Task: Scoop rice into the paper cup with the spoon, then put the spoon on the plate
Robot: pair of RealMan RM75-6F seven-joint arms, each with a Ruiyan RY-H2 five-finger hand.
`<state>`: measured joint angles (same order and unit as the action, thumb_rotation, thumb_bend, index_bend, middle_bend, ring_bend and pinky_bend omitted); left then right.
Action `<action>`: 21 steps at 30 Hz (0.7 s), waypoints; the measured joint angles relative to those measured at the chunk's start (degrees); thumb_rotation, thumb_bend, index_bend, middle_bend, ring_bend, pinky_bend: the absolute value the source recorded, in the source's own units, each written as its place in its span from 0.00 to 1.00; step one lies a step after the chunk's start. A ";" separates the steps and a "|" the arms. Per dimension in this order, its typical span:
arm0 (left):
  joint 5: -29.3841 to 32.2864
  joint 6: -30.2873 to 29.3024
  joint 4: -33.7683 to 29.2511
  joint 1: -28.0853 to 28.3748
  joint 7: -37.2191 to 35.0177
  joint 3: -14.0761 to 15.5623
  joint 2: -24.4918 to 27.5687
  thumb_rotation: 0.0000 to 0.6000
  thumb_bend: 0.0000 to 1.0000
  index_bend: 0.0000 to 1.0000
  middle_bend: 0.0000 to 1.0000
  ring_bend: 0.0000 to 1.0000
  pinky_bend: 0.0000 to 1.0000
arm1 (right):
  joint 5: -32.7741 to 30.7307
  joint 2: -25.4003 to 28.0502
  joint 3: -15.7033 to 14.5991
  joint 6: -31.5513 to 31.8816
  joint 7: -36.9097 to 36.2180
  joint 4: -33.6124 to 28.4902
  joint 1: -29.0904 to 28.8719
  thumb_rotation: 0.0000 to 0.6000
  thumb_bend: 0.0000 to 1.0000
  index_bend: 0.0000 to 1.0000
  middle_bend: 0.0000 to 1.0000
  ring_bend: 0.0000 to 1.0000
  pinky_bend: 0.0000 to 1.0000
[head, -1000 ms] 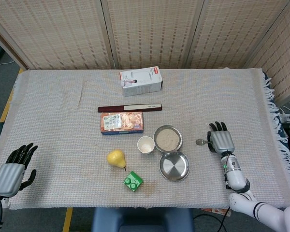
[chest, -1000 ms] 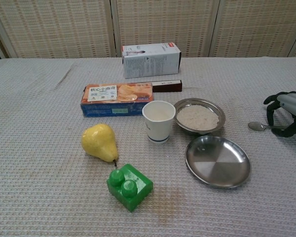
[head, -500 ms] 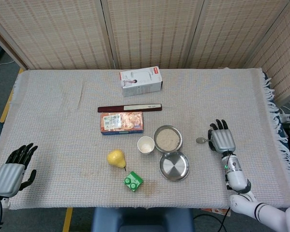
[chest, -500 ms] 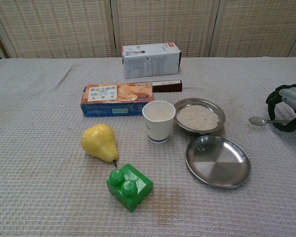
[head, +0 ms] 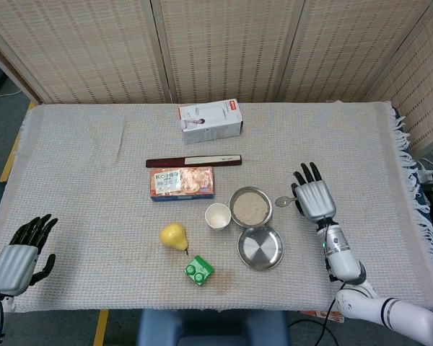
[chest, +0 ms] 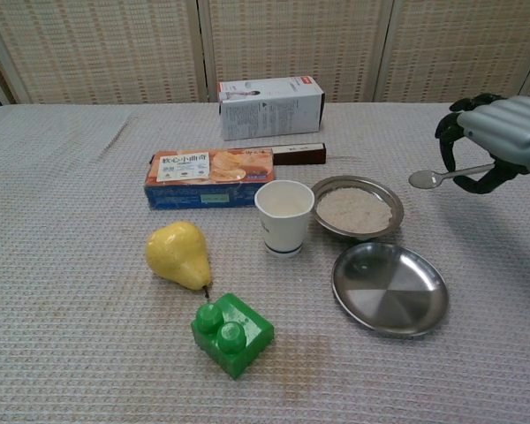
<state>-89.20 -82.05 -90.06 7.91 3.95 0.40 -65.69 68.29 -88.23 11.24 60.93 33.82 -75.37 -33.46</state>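
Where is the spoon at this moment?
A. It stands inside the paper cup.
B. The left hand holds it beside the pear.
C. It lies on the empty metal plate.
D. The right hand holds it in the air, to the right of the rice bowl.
D: the right hand grips the spoon above the table, right of the rice bowl.

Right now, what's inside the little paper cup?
The paper cup looks empty: only its white inside shows, no rice. Its very bottom is hidden by the rim in the chest view. The rice is in the bowl beside it.
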 measured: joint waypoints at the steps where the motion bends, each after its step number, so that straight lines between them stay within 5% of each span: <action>1: -0.11 -0.11 -0.04 -0.03 -0.12 0.03 0.06 1.00 0.48 0.00 0.00 0.00 0.13 | -0.41 -0.04 0.28 -0.04 2.29 -0.74 -0.74 1.00 0.37 0.71 0.21 0.00 0.00; 12: -0.90 -0.68 0.12 -0.27 -1.32 0.34 0.59 1.00 0.48 0.00 0.00 0.00 0.13 | -5.56 -3.89 1.48 -0.36 20.77 -2.86 -8.03 1.00 0.37 0.71 0.21 0.00 0.00; 21: -1.55 -1.59 -0.02 -0.57 -1.73 0.41 0.90 1.00 0.48 0.00 0.00 0.00 0.13 | -4.39 -7.54 -3.02 -1.31 35.58 1.94 -12.23 1.00 0.37 0.71 0.21 0.00 0.00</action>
<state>-90.74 -83.64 -90.08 7.34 2.21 0.80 -64.79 63.90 -95.77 8.22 59.61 69.39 -73.43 -45.68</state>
